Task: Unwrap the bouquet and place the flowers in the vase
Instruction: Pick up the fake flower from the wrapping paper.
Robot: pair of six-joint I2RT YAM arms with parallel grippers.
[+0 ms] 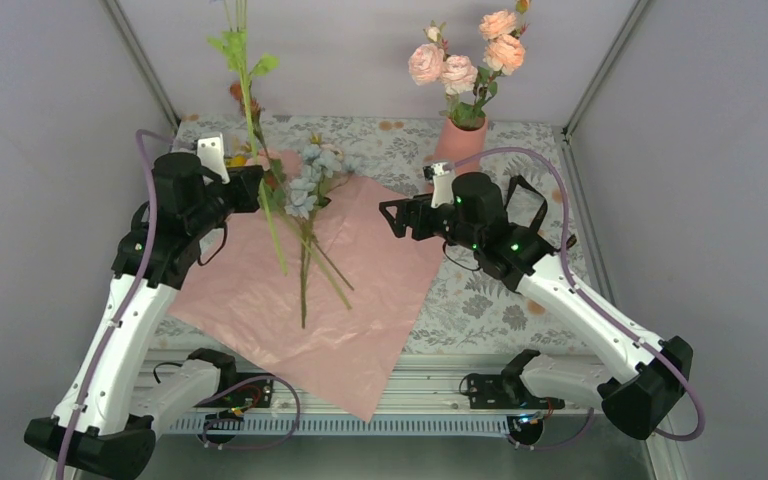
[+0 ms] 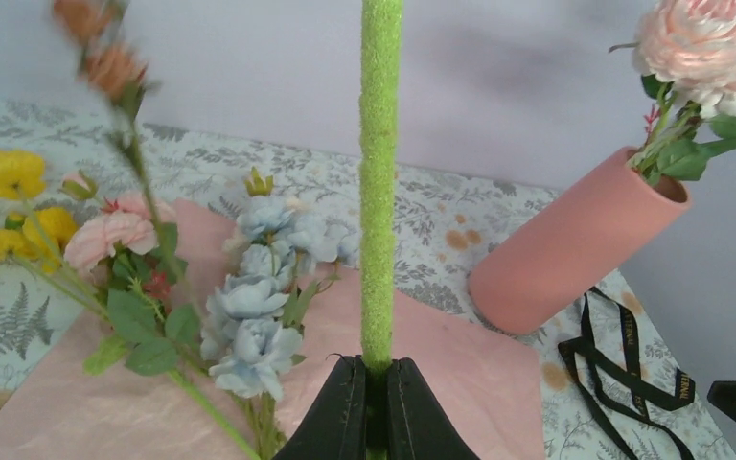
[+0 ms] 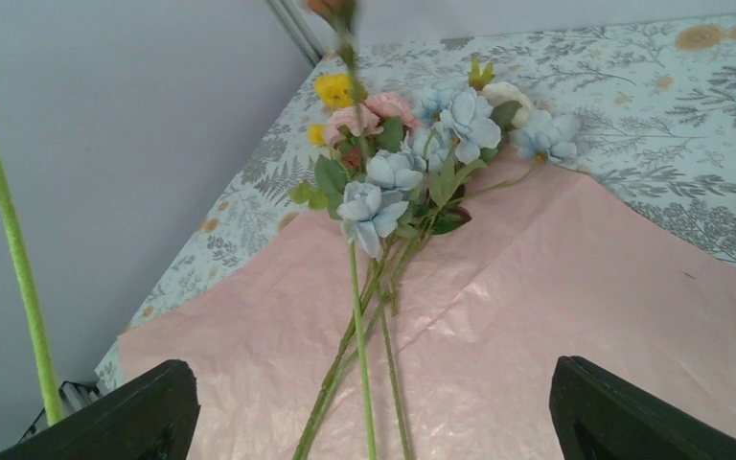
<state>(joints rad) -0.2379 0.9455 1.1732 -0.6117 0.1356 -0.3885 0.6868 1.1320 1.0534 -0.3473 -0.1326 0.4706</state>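
Observation:
My left gripper [image 1: 260, 190] [image 2: 376, 364] is shut on a fuzzy green flower stem [image 1: 250, 110] [image 2: 380, 192], held upright above the table. The rest of the flowers [image 1: 310, 185] [image 2: 254, 307] [image 3: 412, 163], blue, pink and yellow, lie on the spread-out pink wrapping sheet [image 1: 360, 300] [image 3: 585, 287]. The salmon-pink vase [image 1: 457, 140] [image 2: 575, 244] stands at the back right with pink and peach roses [image 1: 465, 60] in it. In front of the vase, my right gripper [image 1: 392, 218] [image 3: 374, 383] hangs open above the sheet, facing the lying stems, with nothing between its fingers.
A black ribbon [image 2: 632, 364] lies on the floral tablecloth [image 1: 500, 300] near the vase's foot. The pink sheet hangs over the table's near edge. Grey enclosure walls stand on the left, right and back.

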